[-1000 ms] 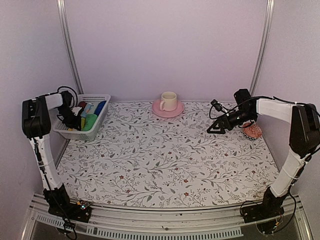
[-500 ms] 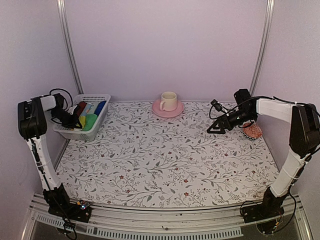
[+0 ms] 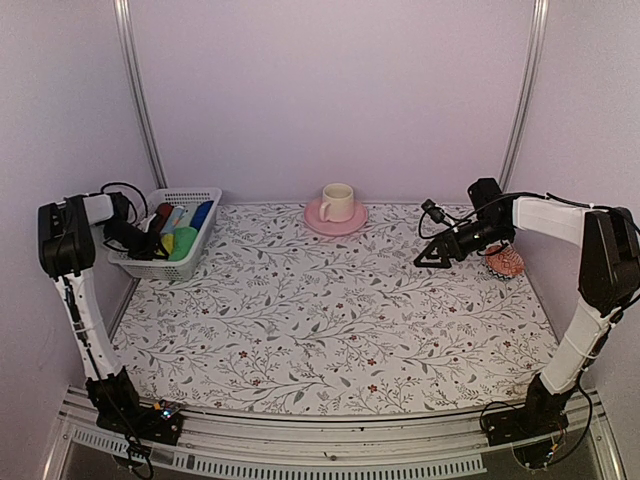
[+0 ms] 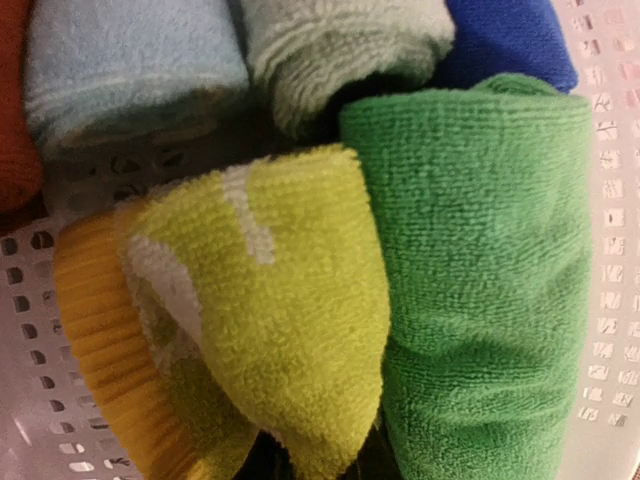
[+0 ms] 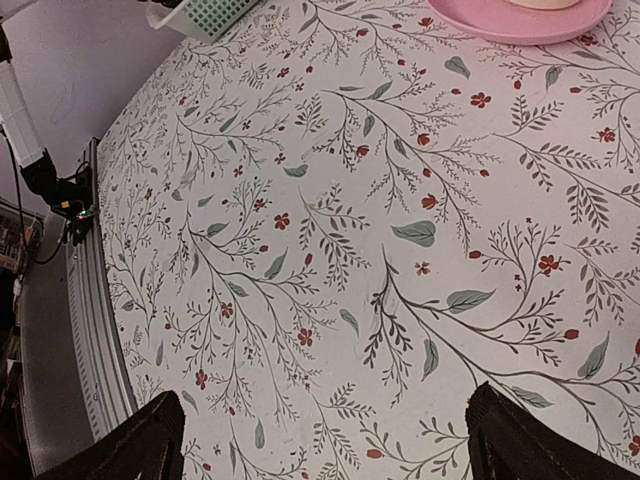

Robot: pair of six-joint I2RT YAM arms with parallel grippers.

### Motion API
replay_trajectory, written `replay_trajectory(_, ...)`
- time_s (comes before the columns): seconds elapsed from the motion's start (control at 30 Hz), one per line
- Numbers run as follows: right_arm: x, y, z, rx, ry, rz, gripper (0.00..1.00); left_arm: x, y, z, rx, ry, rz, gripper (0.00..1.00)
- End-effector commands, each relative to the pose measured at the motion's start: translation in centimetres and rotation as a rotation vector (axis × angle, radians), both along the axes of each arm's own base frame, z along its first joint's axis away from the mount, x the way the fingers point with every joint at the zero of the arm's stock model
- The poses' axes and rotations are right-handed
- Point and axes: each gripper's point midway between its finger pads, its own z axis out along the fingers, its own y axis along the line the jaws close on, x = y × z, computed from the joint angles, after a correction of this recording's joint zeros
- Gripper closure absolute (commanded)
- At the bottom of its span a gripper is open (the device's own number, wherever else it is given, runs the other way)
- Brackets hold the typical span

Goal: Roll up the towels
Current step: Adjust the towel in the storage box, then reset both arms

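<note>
Where the two towels lie, side by side and touching at the near end of the white basket (image 4: pixel 612 210), the left wrist view fills with them. The green towel (image 4: pixel 480 280) is plain, bright and fuzzy, folded into a thick bundle along the basket's perforated wall. The yellow towel (image 4: pixel 290 310) is yellow-green with pale printed marks, and it bunches to a narrow point at the bottom of that view. An orange ribbed edge (image 4: pixel 100 330) runs beside it; whether this belongs to the same cloth cannot be told. Behind the two towels the basket holds four more cloths, all rolled: a dark red roll (image 4: pixel 15 130), a pale blue roll (image 4: pixel 130 70), a grey-green roll (image 4: pixel 340 50) and a deep blue roll (image 4: pixel 505 40).

The left gripper (image 3: pixel 140 243) reaches into the basket over the towels, and its fingers are clenched on the yellow one. The basket sits at the left rear of the floral table (image 3: pixel 330 320). One cream cup (image 3: pixel 337 200) stands on one pink saucer (image 3: pixel 315 222) at the rear centre. The right gripper (image 5: pixel 322 405) hangs above bare tablecloth on the right, fingers spread wide with nothing between them. A red patterned object (image 3: pixel 504 262) lies just beside that arm.
</note>
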Motion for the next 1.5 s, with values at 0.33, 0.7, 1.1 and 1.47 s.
replay_trajectory(0.33, -0.3, 0.4, 1.8, 0.018, -0.042, 0.018, 0.01, 0.5, 2.1, 2.4, 0.058, -0.031, 0.042, 0.69)
replay_trajectory(0.7, -0.3, 0.4, 1.9, 0.019, -0.048, 0.020, 0.01, 1.2, 2.4, 5.2, 0.064, -0.098, 0.051, 0.65)
replay_trajectory(1.1, -0.2, 0.4, 1.7, 0.011, -0.045, 0.017, 0.01, 2.0, 0.9, 8.2, 0.028, -0.174, 0.023, 0.72)
replay_trajectory(1.47, -0.3, 0.4, 2.0, 0.009, -0.058, 0.018, 0.01, 1.8, -2.2, 5.6, 0.051, -0.103, -0.033, 0.84)
